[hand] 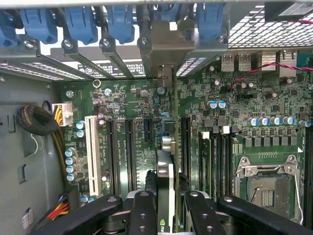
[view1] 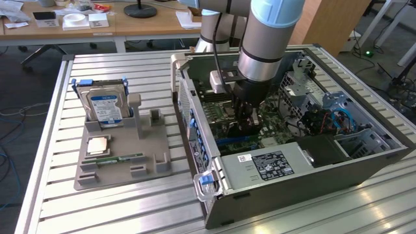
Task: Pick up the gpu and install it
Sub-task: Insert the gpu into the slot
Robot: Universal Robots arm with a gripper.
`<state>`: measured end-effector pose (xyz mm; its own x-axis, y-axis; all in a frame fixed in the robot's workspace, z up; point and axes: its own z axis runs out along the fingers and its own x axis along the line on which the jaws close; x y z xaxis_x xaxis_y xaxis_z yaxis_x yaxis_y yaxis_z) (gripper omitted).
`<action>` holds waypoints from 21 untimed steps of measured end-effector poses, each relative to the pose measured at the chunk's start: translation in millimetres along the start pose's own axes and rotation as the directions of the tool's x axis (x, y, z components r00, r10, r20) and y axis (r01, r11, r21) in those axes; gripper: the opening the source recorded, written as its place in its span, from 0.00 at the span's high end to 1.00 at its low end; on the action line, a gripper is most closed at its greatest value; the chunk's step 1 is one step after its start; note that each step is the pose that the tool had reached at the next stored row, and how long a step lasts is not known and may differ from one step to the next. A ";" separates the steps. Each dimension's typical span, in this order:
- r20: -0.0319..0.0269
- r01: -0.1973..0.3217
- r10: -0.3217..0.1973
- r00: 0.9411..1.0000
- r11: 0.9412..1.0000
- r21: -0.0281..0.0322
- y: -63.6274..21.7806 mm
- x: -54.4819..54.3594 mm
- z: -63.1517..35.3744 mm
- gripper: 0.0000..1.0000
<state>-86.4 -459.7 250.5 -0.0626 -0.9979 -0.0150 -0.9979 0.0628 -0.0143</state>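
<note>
You are facing tight room inside the open case [view1: 293, 195]: the power supply [view1: 270, 165] is sitting just beside the gripper [view1: 244, 126], and cables [view1: 334, 117] are crowding the exterior view's right. Beside the gpu [hand: 165, 169] it is gripping, empty slots [hand: 129, 147] are lying open, while blue clips [hand: 78, 22] are lining the rear wall

Silver-grey arm [view1: 260, 53] with pale blue joint cap [view1: 276, 12], black cable [view1: 217, 48], black bolted fingers [hand: 142, 215].

Exterior view looks down obliquely at the open computer case [view1: 279, 187] from afar; wrist view, past the gripper [hand: 167, 197], faces the motherboard [hand: 230, 103] closely; both share it.
</note>
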 end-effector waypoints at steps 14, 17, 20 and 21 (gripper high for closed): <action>0.001 0.012 -0.012 1.000 1.000 0.023 1.3 0.1 -0.2 0.73; 0.001 0.013 -0.013 1.000 1.000 0.026 4.1 0.3 -0.2 0.73; 0.002 0.013 -0.013 1.000 1.000 0.027 4.2 0.3 -0.1 0.73; 0.002 0.013 -0.013 1.000 1.000 0.027 4.2 0.3 -0.1 0.73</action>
<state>-90.6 -459.8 250.5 -0.0493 -0.9987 -0.0164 -0.9979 0.0499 -0.0417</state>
